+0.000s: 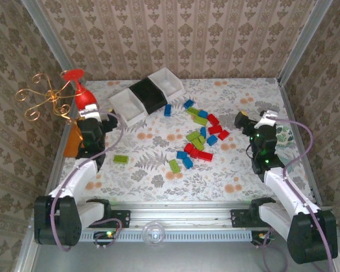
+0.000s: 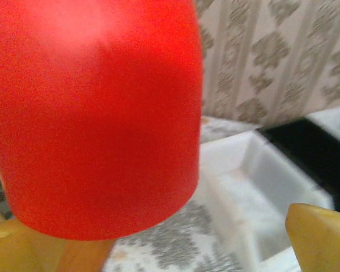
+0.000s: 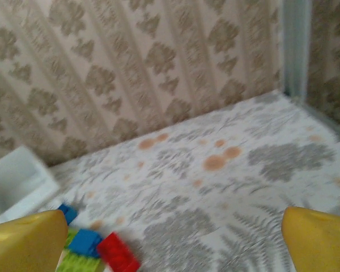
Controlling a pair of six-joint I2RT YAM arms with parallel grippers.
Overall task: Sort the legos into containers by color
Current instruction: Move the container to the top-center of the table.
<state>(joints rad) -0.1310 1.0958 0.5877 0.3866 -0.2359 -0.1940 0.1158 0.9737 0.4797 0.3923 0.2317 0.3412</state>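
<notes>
Top external view, read left to right. A gold wire ornament, a red goblet and an orange mat line the left edge of the floral-patterned desk. The left end effector sits just beside the goblet. In the left wrist view this end effector is spread wide and holds nothing. Its yellow fingers lie at the lower corners, and the goblet looms close in front toward the left finger.

The containers stand touching in a slanted row at the back: a white bin, a black bin and a second white bin. The first two also appear in the left wrist view, white and black.

One green brick lies apart on the desk, near the left arm. The remaining legos, red, blue and green, are scattered loosely at centre, in front of the bins and outside them.

The right end effector hangs near the right edge, clear of the bricks. In the right wrist view this end effector is likewise spread wide and empty. A blue brick and a red brick lie by its left finger.
</notes>
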